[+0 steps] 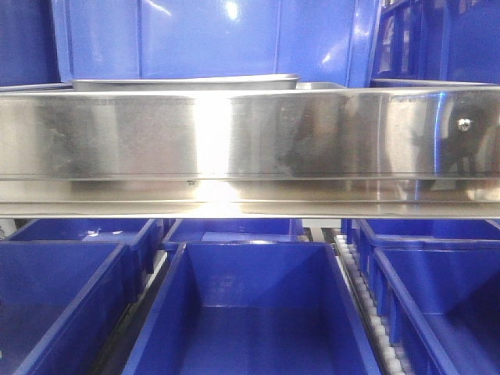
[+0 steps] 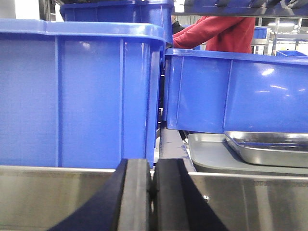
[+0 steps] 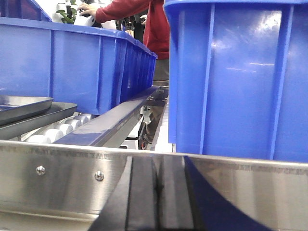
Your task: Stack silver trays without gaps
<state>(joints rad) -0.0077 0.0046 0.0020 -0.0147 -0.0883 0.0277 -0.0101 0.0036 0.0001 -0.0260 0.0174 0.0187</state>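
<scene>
Front view: silver trays [image 1: 187, 81] sit on the upper level behind the brushed-steel shelf rail [image 1: 250, 141], with only their rims visible. Below the rail, the blue bins [image 1: 250, 312] show bare floors. Left wrist view: 1 tray [image 2: 269, 149] rests inside another [image 2: 211, 156], beside a blue bin [image 2: 77, 91]. Left gripper [image 2: 152, 202] and right gripper [image 3: 158, 197] are both clenched, fingers pressed together, grasping nothing. No legible writing.

No readable text, labels, brands, numbers or signs in any view
</scene>
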